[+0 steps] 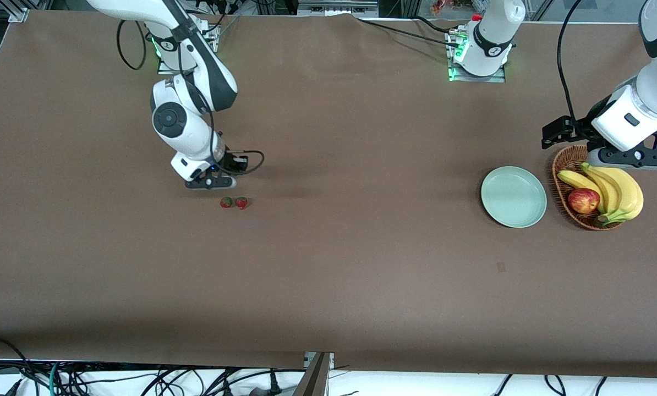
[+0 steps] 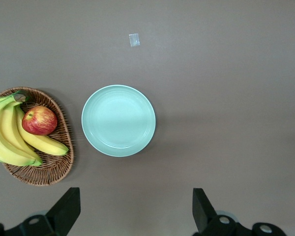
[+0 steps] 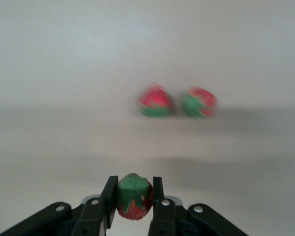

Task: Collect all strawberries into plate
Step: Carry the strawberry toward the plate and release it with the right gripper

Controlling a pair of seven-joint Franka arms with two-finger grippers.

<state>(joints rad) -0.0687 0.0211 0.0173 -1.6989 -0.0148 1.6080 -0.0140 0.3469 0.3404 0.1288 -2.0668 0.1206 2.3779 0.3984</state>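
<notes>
My right gripper [image 3: 133,202] is pinched on 1 strawberry [image 3: 133,196], its green cap showing between the fingers [image 3: 108,199] and its red body tucked below them. In the front view the right gripper [image 1: 212,182] sits low near the right arm's end of the table, and I cannot tell from there whether the berry has left the cloth. Just beside it, slightly nearer the front camera, lie the other 2 strawberries [image 1: 234,203], close together but apart, both on the bare table [image 1: 328,264]. The plate [image 1: 514,196] is well apart from all 3, toward the left arm's end of the table, beside the wicker basket [image 1: 560,190] holding bananas [image 1: 614,192] and an apple [image 1: 583,200]. So the carry I judge to be ahead runs along the table's length, from my right arm's end toward my left arm's. My left gripper [image 1: 625,158] is far nearer that plate: it hangs over the basket with its fingers [image 2: 69,209] spread wide and nothing in them, waiting, and its wrist view looks straight down on the plate [image 2: 118,120], which holds no berries yet. None of the 3 is collected.
</notes>
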